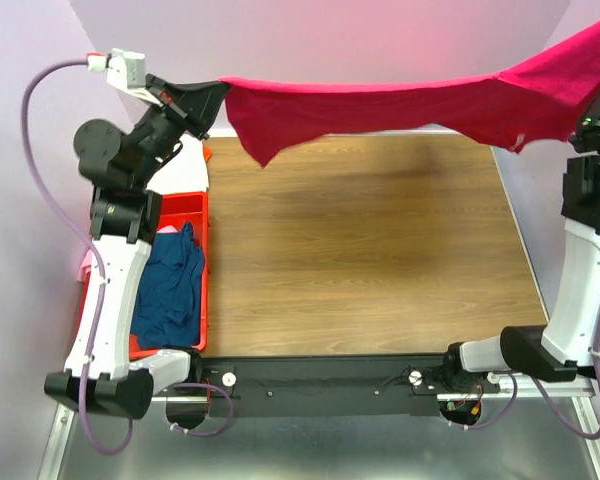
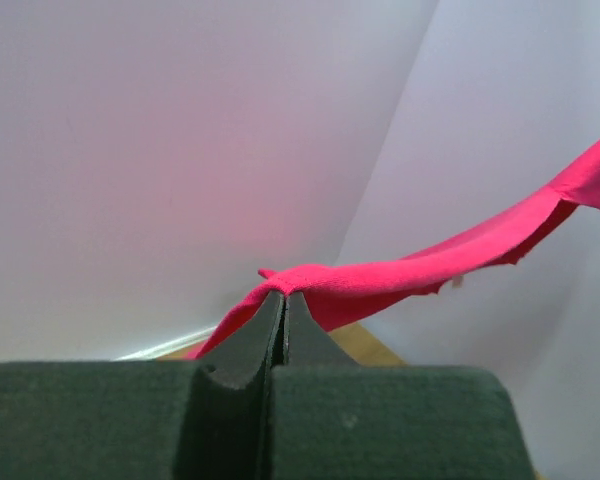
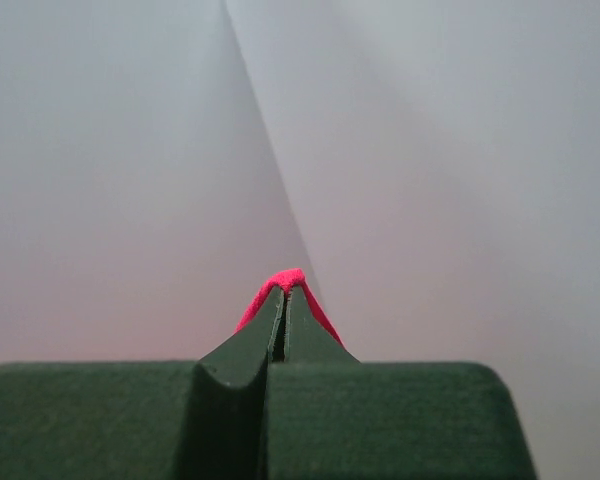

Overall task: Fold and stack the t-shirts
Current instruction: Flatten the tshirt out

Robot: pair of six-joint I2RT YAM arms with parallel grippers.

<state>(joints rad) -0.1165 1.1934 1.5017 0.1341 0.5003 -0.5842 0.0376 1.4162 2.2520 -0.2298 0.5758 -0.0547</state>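
A bright magenta-pink t-shirt (image 1: 400,105) hangs stretched in the air across the far side of the table, high above the wood. My left gripper (image 1: 223,92) is shut on its left end; in the left wrist view the cloth (image 2: 430,268) runs away to the right from my left gripper (image 2: 283,296). My right gripper, mostly past the right edge of the top view, is shut on the other end; the right wrist view shows a fold of pink cloth (image 3: 290,278) pinched at my right gripper's (image 3: 285,294) tips. A navy blue t-shirt (image 1: 175,285) lies crumpled in the red bin.
The red plastic bin (image 1: 202,215) stands along the table's left edge, beside my left arm. A bit of pale pink (image 1: 83,265) shows left of the bin. White walls close in behind and on both sides. The wooden tabletop (image 1: 370,260) lies under the hanging shirt.
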